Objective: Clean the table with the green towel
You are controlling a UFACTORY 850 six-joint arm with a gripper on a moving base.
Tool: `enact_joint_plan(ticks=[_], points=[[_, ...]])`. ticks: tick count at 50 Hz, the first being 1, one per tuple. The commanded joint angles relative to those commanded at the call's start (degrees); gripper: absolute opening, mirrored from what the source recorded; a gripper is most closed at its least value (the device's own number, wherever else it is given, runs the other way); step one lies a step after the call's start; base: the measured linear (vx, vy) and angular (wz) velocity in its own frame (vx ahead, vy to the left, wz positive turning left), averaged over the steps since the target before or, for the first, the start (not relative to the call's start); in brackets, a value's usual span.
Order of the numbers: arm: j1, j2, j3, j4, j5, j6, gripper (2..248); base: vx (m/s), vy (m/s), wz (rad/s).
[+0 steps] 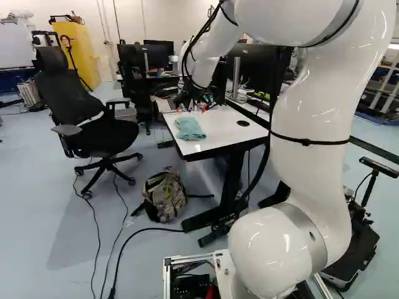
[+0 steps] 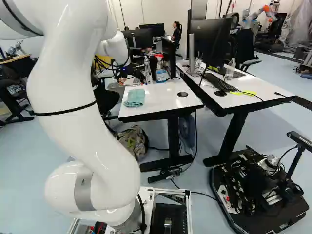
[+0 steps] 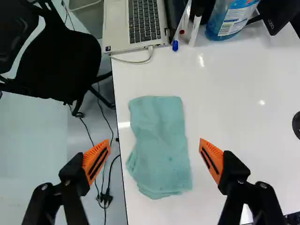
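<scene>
Near the desk's far end, my gripper (image 1: 189, 99) shows dark and small in the left base view, above the tabletop. In the wrist view the gripper (image 3: 155, 144) stands wide open, an orange pad on either side of the green towel (image 3: 159, 140), touching nothing. The towel looks folded, flat and slightly wrinkled, close to one edge of the white table (image 2: 163, 102). Both base views show the whole towel (image 1: 190, 128) on that tabletop.
On the table beyond the towel are a laptop (image 3: 140, 23), markers (image 3: 182, 28) and a blue bottle (image 3: 232, 18). A black chair (image 1: 93, 124) and a backpack (image 1: 165, 194) stand beside the table. Another desk (image 2: 243, 90) adjoins it; another robot (image 2: 261, 12) is far back.
</scene>
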Motion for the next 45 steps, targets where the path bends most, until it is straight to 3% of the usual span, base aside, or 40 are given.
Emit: enact_joint_plan(ticks=[25, 45], points=[[-0.16, 1.17, 0.27, 0.00, 0.00, 0.00, 247, 0.000, 0.000, 0.000], [-2.98, 5.94, 4.14, 0.00, 0.00, 0.00, 247, 0.000, 0.000, 0.000]])
